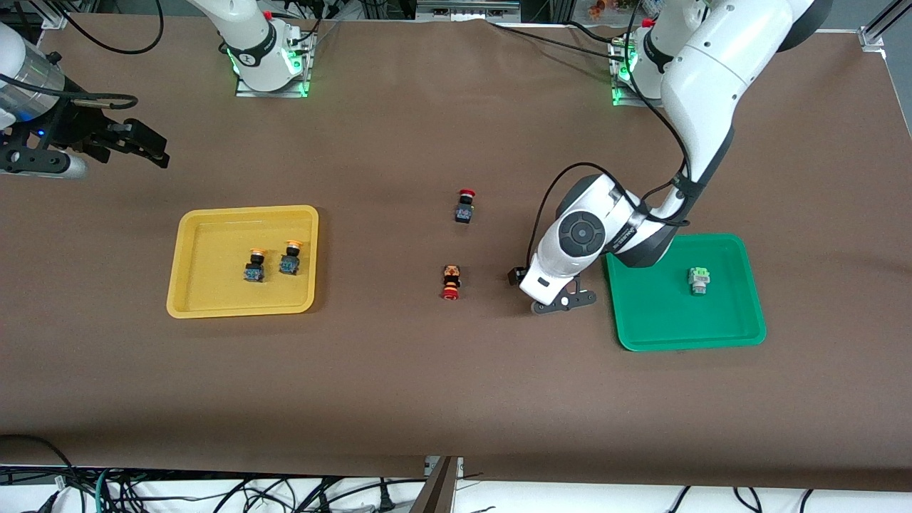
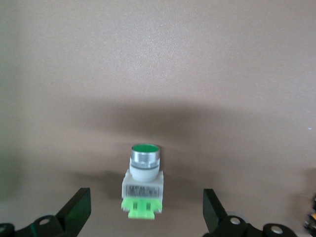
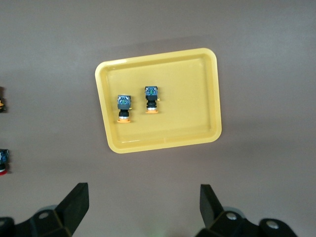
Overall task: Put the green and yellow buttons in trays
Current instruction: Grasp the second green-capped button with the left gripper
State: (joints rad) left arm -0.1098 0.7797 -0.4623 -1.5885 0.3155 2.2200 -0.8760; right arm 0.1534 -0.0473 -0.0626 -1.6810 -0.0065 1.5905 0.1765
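A green button (image 2: 142,182) with a whitish body lies on the brown table between the fingers of my open left gripper (image 2: 145,207), untouched. In the front view my left gripper (image 1: 563,301) is low beside the green tray (image 1: 662,313) and its hand hides that button. A second green button (image 1: 698,280) lies in the green tray. Two yellow buttons (image 1: 255,265) (image 1: 291,258) stand in the yellow tray (image 1: 214,285). They also show in the right wrist view (image 3: 123,107) (image 3: 151,98) in the yellow tray (image 3: 197,98). My right gripper (image 1: 146,146) (image 3: 142,197) waits open and empty, high beside the yellow tray.
Two red-capped buttons (image 1: 464,205) (image 1: 451,282) lie on the table between the trays. The nearer one is close to my left hand. The arm bases stand along the table's edge farthest from the front camera.
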